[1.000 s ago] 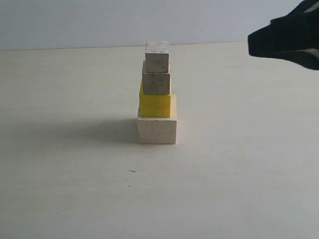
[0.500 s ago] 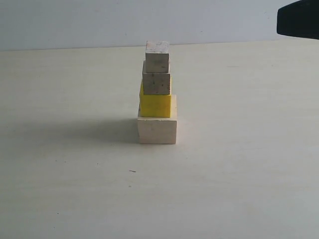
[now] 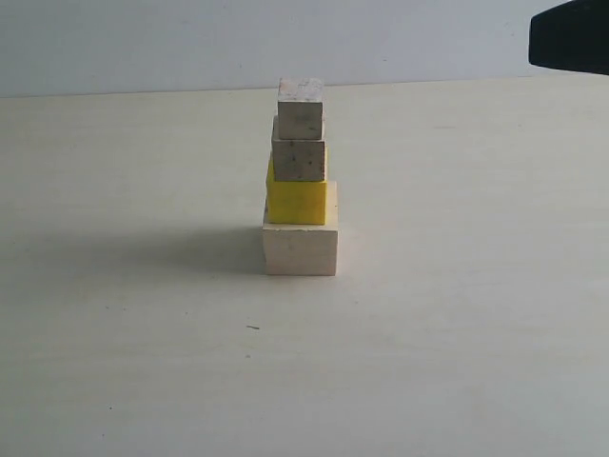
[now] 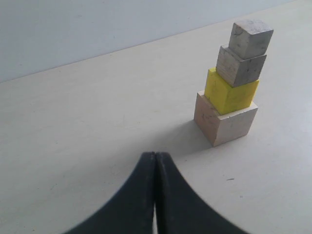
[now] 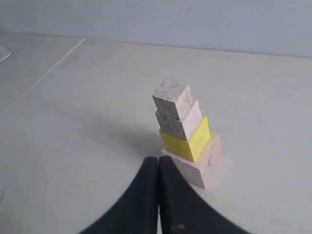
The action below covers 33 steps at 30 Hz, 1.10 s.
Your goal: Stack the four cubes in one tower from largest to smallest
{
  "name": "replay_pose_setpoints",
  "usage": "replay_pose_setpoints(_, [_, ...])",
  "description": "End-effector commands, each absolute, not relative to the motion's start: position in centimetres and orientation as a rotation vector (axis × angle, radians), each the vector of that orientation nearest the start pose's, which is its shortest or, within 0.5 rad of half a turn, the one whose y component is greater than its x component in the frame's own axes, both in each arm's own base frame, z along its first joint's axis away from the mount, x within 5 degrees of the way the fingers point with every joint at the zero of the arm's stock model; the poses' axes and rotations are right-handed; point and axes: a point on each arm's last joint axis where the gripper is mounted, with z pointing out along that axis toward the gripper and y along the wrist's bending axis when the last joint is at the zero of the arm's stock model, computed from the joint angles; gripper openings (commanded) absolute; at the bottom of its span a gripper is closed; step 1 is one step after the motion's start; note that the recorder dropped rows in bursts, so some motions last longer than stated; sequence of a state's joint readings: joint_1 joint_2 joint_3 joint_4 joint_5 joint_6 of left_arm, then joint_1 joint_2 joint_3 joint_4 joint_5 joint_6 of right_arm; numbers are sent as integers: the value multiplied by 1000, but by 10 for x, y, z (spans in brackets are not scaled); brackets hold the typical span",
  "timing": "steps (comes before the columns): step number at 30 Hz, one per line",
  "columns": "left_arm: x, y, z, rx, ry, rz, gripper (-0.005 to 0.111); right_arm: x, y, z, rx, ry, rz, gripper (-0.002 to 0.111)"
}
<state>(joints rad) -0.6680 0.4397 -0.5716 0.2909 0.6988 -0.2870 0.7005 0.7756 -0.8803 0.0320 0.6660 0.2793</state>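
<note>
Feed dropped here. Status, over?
Left tool shut, right tool shut, both empty, off the tower. Four high, largest at bottom. Nothing in the way.

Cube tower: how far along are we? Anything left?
Done: all four stacked by size on the table: large pale block at the bottom, yellow cube on it, medium wooden cube next, smallest cube on top. In hand: nothing; left gripper and right gripper are shut, empty, and apart from the stack. Left: nothing visible; the upper cubes sit slightly off-centre.

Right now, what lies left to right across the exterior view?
Soft grey shadow → tower of three pale wooden cubes and one yellow cube → black part of the right arm.
</note>
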Motion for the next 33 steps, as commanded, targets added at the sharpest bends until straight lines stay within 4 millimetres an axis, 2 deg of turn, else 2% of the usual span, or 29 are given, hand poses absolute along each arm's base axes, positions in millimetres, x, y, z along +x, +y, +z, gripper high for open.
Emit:
replay_pose_setpoints(1, [74, -36, 315, 490, 1947, -271, 0, 111, 97, 376, -437, 2048, 635, 0])
replay_pose_setpoints(33, [64, -28, 318, 469, 1870, -299, 0, 111, 97, 376, -438, 2048, 633, 0])
